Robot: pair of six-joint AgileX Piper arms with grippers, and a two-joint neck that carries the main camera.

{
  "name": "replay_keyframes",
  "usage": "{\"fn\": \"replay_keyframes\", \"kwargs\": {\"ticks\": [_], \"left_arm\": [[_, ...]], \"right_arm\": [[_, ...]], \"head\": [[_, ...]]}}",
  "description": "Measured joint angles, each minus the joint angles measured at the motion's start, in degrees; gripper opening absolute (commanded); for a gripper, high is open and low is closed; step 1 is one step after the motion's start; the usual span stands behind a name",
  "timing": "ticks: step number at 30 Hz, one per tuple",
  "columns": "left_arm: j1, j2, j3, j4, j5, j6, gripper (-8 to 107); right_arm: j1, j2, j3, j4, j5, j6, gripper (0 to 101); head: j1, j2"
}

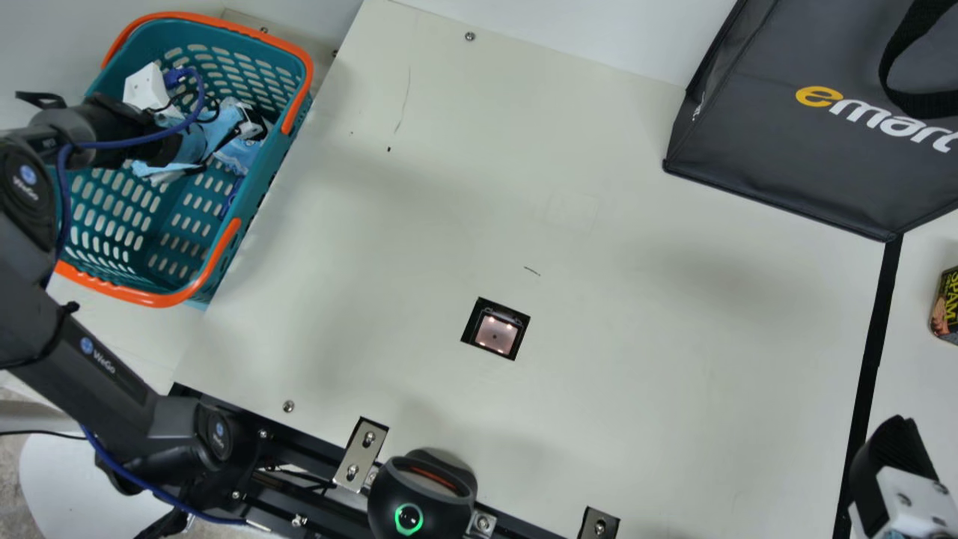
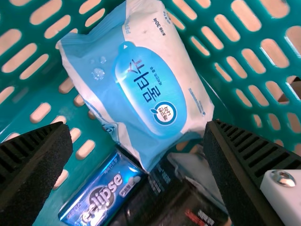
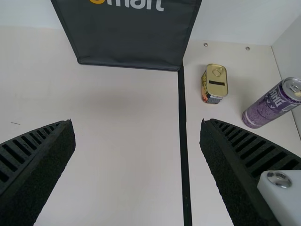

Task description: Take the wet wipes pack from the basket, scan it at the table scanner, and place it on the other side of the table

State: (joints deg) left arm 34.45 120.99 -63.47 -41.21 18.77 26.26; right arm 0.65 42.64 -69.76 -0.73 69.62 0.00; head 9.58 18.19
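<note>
Left gripper (image 1: 217, 144) is down in the green basket (image 1: 153, 288), at the table's left end in the main view. Fingers spread wide, released, grasping nothing. Wet wipes pack (image 2: 146, 84) is in the basket, printed face toward the left wrist camera, lying slantwise. Most of it lies ahead of the fingertips, across the space between the two fingers; its near end reaches in between them. One side edge is right by one fingertip, can't tell if touching; the other side has a visible space to the opposite finger. Blue candy tin (image 2: 101, 193) and black packet (image 2: 174, 197) sit at the pack's near end, between the fingers in the left wrist view, the tin partly under the pack's corner.

Right gripper (image 1: 894, 449) is at the table's right side, over the area by the black strip (image 1: 872, 359). Fingers also wide apart, nothing between them.

Scanner window (image 1: 495, 334) is set in the table (image 1: 636, 359), lit, well apart from the basket. Dark bag (image 1: 786, 165) at the far right. Beyond the strip: rectangular food can (image 3: 215, 84), with purple drink can (image 3: 270, 106) near it.
</note>
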Motion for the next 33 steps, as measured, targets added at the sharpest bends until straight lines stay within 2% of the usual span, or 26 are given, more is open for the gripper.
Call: {"fn": "replay_keyframes", "kwargs": {"ticks": [11, 20, 33], "left_arm": [[-0.47, 4.18, -4.23, -0.67, 0.11, -2.36, 90], [-0.58, 6.04, -4.52, -2.22, -1.00, -2.74, 90], [-1.78, 7.52, -5.50, 0.53, -1.63, -8.06, 90]], "right_arm": [[0.00, 0.00, 0.00, 0.00, 0.00, 0.00, 95], [0.00, 0.00, 0.00, 0.00, 0.00, 0.00, 95], [0.00, 0.00, 0.00, 0.00, 0.00, 0.00, 95]], "head": [[0.00, 0.00], [0.00, 0.00], [0.00, 0.00]]}}
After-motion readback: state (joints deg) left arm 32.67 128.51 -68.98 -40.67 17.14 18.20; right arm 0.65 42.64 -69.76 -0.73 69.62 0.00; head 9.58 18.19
